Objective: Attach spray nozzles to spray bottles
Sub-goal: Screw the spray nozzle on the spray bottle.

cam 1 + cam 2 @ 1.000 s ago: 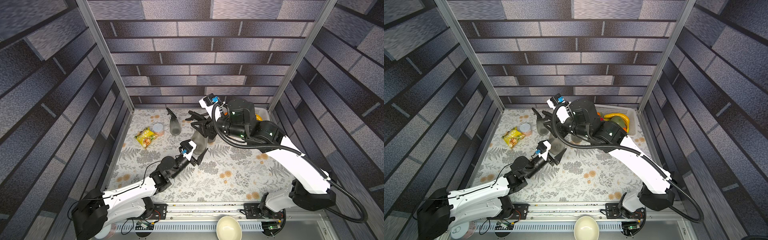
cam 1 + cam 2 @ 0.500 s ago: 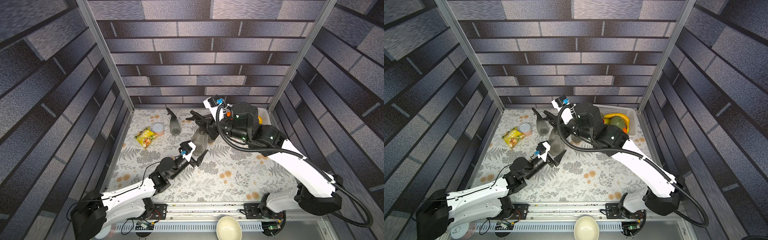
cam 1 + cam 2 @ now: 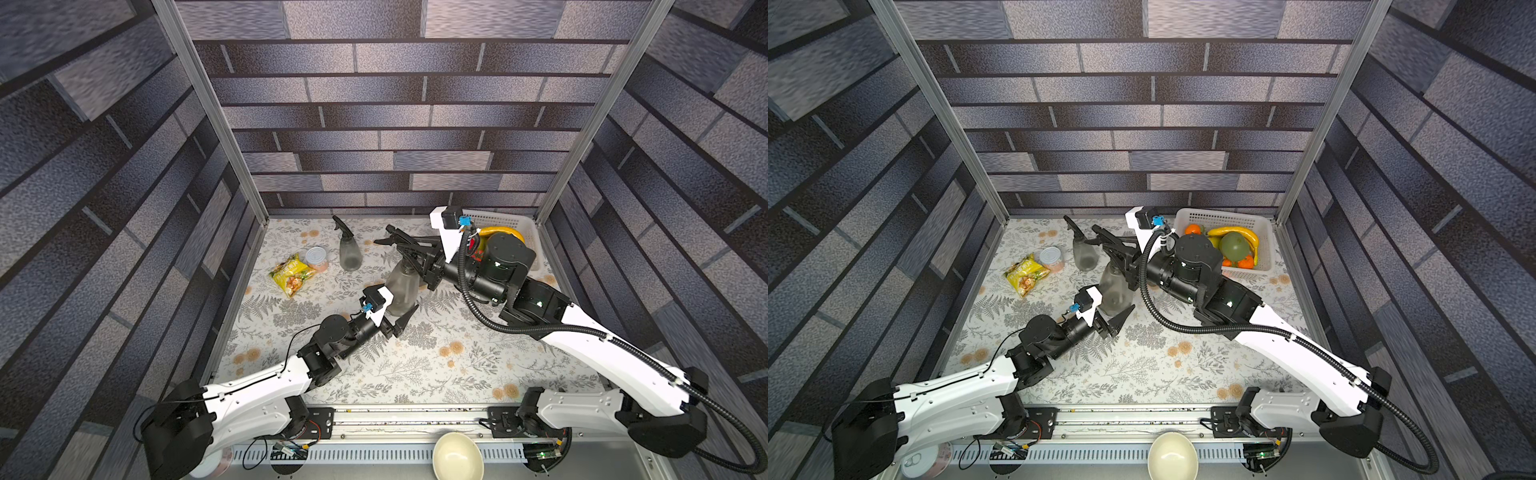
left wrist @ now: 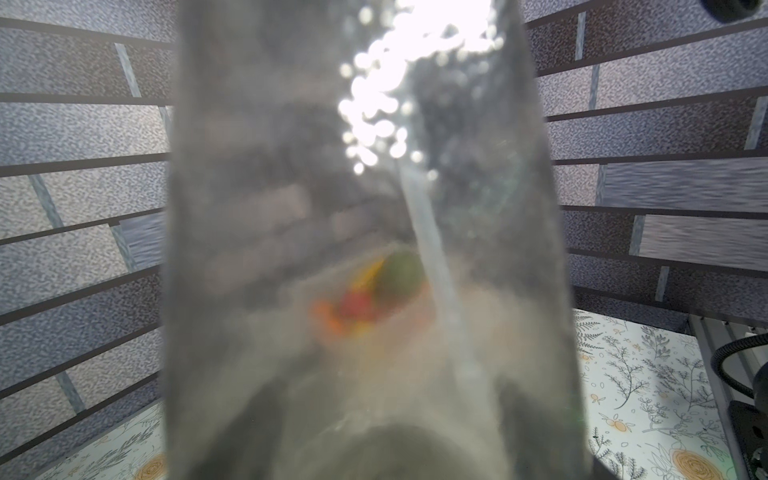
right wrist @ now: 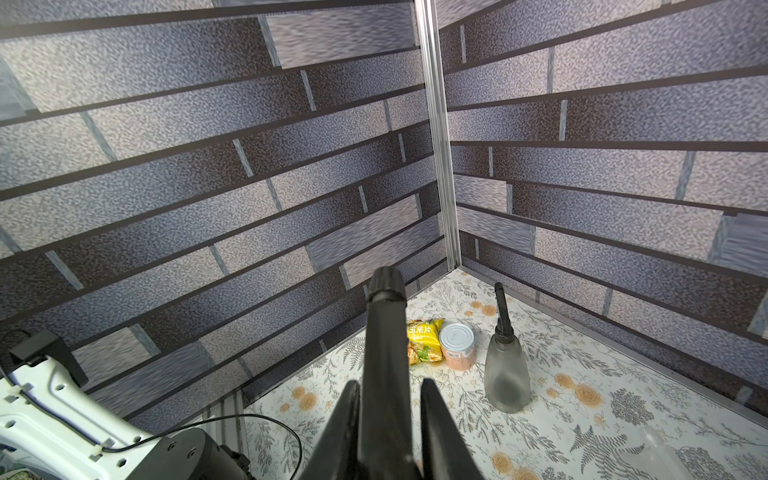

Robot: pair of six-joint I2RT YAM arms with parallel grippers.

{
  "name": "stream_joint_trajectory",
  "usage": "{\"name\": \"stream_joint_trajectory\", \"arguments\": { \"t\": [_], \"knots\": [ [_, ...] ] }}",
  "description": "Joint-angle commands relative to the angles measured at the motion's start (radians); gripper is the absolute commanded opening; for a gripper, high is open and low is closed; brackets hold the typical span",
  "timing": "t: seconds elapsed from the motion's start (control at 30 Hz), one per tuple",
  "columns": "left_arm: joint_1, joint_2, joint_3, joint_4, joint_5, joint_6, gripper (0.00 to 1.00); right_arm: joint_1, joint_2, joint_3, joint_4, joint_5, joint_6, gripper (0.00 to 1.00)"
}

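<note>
A smoky grey spray bottle (image 3: 401, 286) is held upright in the air above mid-table, and my left gripper (image 3: 395, 302) is shut on its base. That bottle (image 4: 291, 208) fills the left wrist view, with a pale dip tube (image 4: 432, 249) running down inside it. A black spray nozzle (image 3: 395, 240) sits at its neck, and my right gripper (image 3: 410, 254) is shut on it. In the right wrist view the nozzle (image 5: 384, 332) juts out between the two fingers (image 5: 345, 415). A second bottle (image 3: 350, 255), topped by a black nozzle (image 3: 341, 226), stands free behind.
A yellow snack packet (image 3: 291, 276) and a silver-lidded can (image 3: 316, 258) lie at the back left. A white basket (image 3: 1264, 232) of fruit sits at the back right. A cream bowl (image 3: 457, 459) rests beyond the front rail. A pale translucent piece (image 5: 656, 449) lies on the cloth.
My right gripper has shut on the black nozzle atop the held bottle, and the right arm has shifted a little to the right. The left arm has stayed still.
</note>
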Motion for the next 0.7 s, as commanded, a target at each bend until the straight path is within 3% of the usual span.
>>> {"name": "stream_joint_trajectory", "arguments": {
  "t": [0.0,0.27,0.67],
  "knots": [
    [0.026,-0.028,-0.002,0.068,-0.050,-0.082,0.80,0.001,-0.030,0.001,0.021,-0.043,0.014,0.16],
    [0.025,-0.020,-0.007,0.054,-0.029,-0.077,0.80,-0.005,0.002,0.086,-0.040,-0.023,-0.054,0.13],
    [0.019,0.005,-0.010,0.045,-0.006,-0.079,0.80,-0.017,0.015,0.125,0.019,-0.045,-0.073,0.13]
  ]
}}
